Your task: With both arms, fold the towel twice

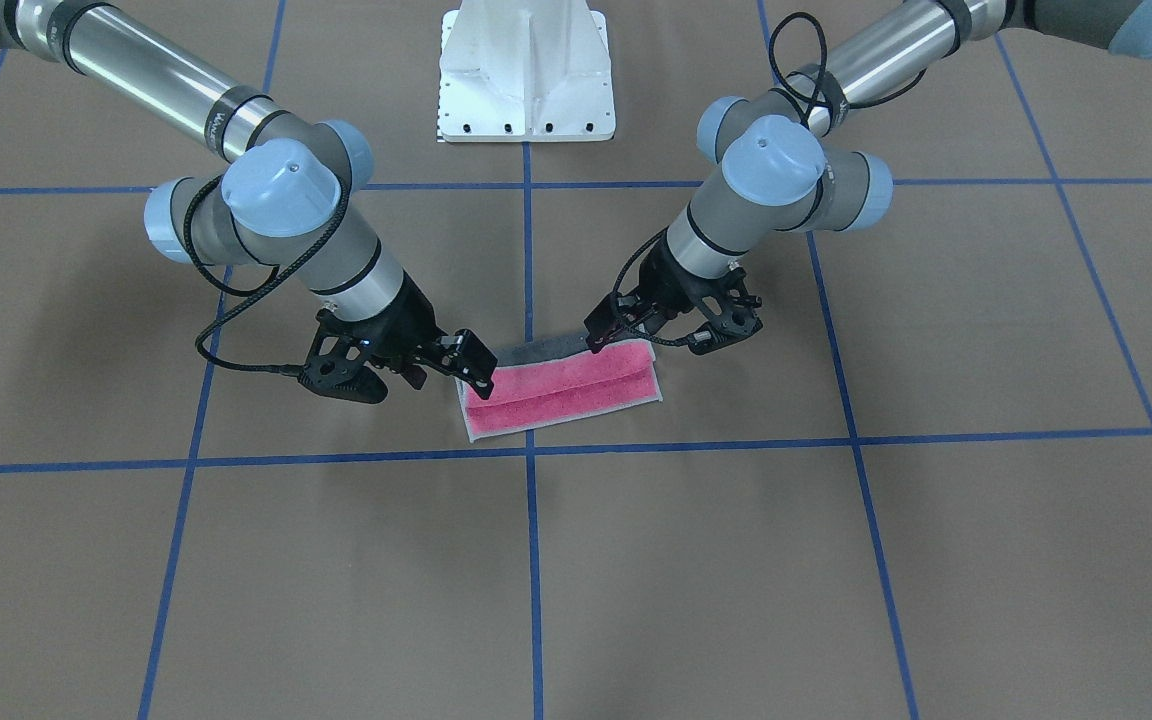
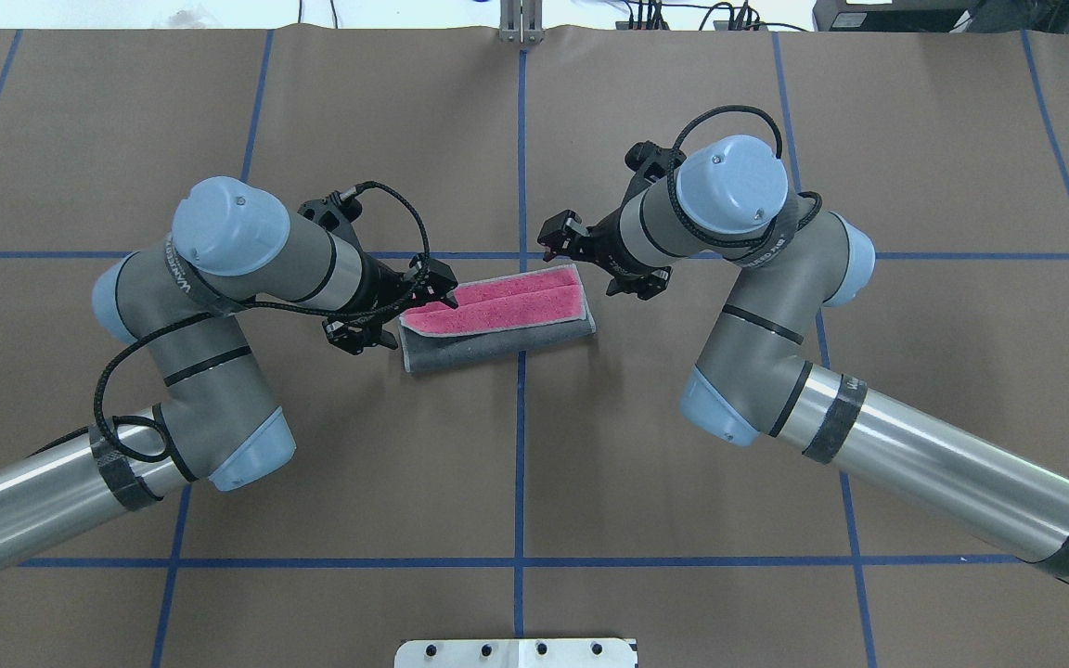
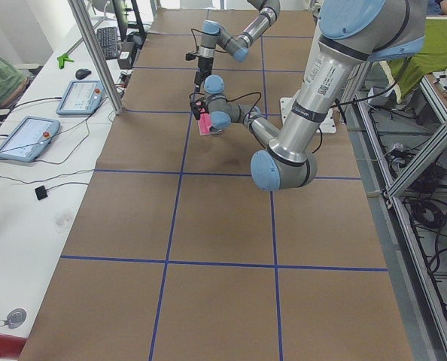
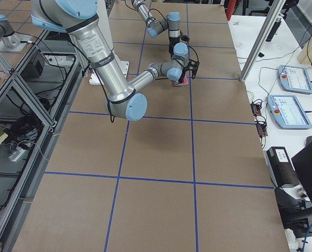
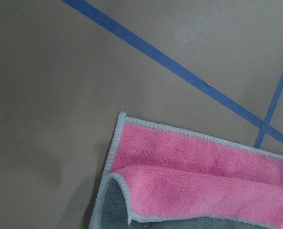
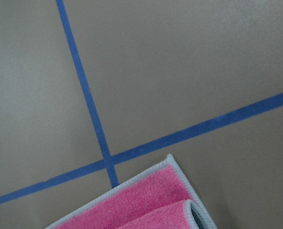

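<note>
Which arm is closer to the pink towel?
Left, I think, narrowly. The left end effector sits at the towel's far corner on its side; the right end effector hangs slightly higher over the opposite end.

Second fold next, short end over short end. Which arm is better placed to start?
Left, probably: the left gripper is over the towel's end; the right gripper hangs past the far corner, off the cloth.
</note>
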`<move>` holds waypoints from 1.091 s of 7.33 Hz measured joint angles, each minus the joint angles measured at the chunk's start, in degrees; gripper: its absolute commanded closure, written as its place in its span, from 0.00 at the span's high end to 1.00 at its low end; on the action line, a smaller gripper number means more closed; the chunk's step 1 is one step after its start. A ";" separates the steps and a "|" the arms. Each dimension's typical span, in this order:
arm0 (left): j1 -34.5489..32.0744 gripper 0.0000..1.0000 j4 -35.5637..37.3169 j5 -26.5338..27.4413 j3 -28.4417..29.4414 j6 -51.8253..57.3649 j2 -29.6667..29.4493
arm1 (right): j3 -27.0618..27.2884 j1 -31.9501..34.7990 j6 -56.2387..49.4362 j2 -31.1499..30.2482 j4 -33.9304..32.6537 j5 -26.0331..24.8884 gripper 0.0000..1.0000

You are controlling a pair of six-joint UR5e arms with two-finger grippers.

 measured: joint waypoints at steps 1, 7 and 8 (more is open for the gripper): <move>0.09 1.00 0.00 -0.01 1.22 0.01 -1.00 | 0.00 0.97 -0.70 -0.41 -0.01 1.11 0.99; 0.48 1.00 -3.82 0.00 6.47 -0.64 -2.92 | 0.14 2.27 -1.04 -0.76 0.04 2.58 0.99; 0.50 1.00 -3.91 0.00 6.73 -1.63 -3.72 | 0.16 2.53 -1.04 -0.79 0.06 2.88 0.99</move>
